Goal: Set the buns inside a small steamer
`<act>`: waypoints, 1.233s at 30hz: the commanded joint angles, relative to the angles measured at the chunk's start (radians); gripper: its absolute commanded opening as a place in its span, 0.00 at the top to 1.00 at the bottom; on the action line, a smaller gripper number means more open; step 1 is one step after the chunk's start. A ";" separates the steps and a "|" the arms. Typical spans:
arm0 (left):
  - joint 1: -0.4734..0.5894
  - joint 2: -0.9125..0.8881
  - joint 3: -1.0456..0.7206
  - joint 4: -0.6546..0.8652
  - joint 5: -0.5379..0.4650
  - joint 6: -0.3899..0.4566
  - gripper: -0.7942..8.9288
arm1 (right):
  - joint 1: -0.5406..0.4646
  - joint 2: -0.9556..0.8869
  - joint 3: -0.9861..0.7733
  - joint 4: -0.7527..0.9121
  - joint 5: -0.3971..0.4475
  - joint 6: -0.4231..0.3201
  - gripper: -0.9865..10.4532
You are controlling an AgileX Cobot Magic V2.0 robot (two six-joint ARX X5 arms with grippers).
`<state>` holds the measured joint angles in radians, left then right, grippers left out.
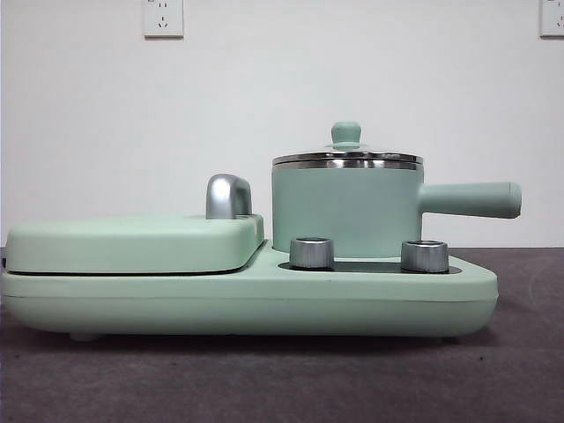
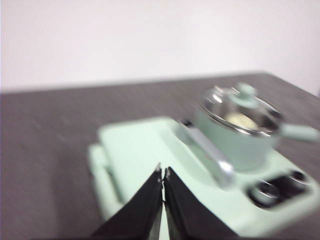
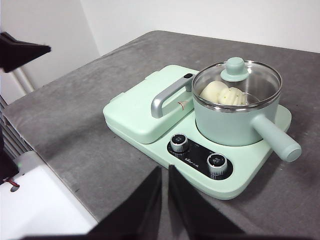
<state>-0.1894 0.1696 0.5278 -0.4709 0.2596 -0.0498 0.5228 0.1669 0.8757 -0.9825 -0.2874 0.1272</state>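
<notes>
Inside small steamer (lid on): both buns, touching.

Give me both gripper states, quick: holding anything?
Left gripper: closed, empty, clear of the flat griddle cover.
Right gripper: closed, empty, clear of the small steamer; both buns sit inside under its lid.

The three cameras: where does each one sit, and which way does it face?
Front view: low at table height, level toward the small steamer; no arm shows.
Left wrist view: back from the griddle cover, facing it, blurred; left gripper shut.
Right wrist view: high, looking down; right gripper shut, buns under the glass lid.
All share the small steamer.
</notes>
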 commanded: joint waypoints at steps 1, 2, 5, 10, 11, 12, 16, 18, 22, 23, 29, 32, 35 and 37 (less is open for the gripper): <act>0.043 -0.023 -0.108 0.089 -0.034 0.068 0.91 | 0.005 0.000 0.005 0.010 -0.001 -0.008 0.90; 0.059 -0.032 -0.145 0.109 -0.053 0.069 0.91 | 0.005 0.000 0.005 0.010 -0.001 -0.007 0.90; 0.098 -0.060 -0.246 0.159 -0.083 0.068 0.91 | 0.005 0.000 0.005 0.010 0.000 -0.008 0.90; 0.143 -0.102 -0.381 0.283 -0.134 0.068 0.91 | 0.005 0.000 0.005 0.010 -0.001 -0.008 0.90; 0.150 -0.111 -0.399 0.300 -0.146 0.068 0.91 | 0.005 0.000 0.005 0.010 0.000 -0.008 0.90; 0.154 -0.121 -0.416 0.312 -0.167 0.068 0.91 | 0.005 0.000 0.005 0.010 0.000 -0.008 0.90; 0.172 -0.161 -0.466 0.335 -0.220 0.057 0.91 | 0.005 0.000 0.005 0.010 -0.001 -0.008 0.90; 0.180 -0.166 -0.480 0.333 -0.220 0.056 0.91 | 0.005 0.000 0.005 0.010 -0.001 -0.008 0.90; 0.191 -0.166 -0.492 0.330 -0.220 0.047 0.91 | 0.005 0.000 0.005 0.010 -0.001 -0.007 0.90; 0.192 -0.166 -0.497 0.332 -0.220 0.039 0.91 | 0.005 0.000 0.005 0.010 -0.001 -0.008 0.90; 0.192 -0.166 -0.515 0.284 -0.220 0.008 0.91 | 0.005 0.000 0.006 0.010 -0.001 -0.008 0.90; 0.193 -0.166 -0.515 0.284 -0.220 0.016 0.91 | 0.005 0.000 0.006 0.010 -0.001 -0.007 0.90; 0.193 -0.166 -0.515 0.285 -0.219 0.015 0.91 | 0.005 0.000 0.006 0.010 -0.001 -0.008 0.90; 0.193 -0.166 -0.515 0.285 -0.220 0.015 0.91 | 0.005 0.000 0.006 0.010 0.000 -0.008 0.90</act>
<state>0.0021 0.0051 0.0326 -0.1799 0.0418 -0.0299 0.5228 0.1669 0.8757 -0.9825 -0.2878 0.1272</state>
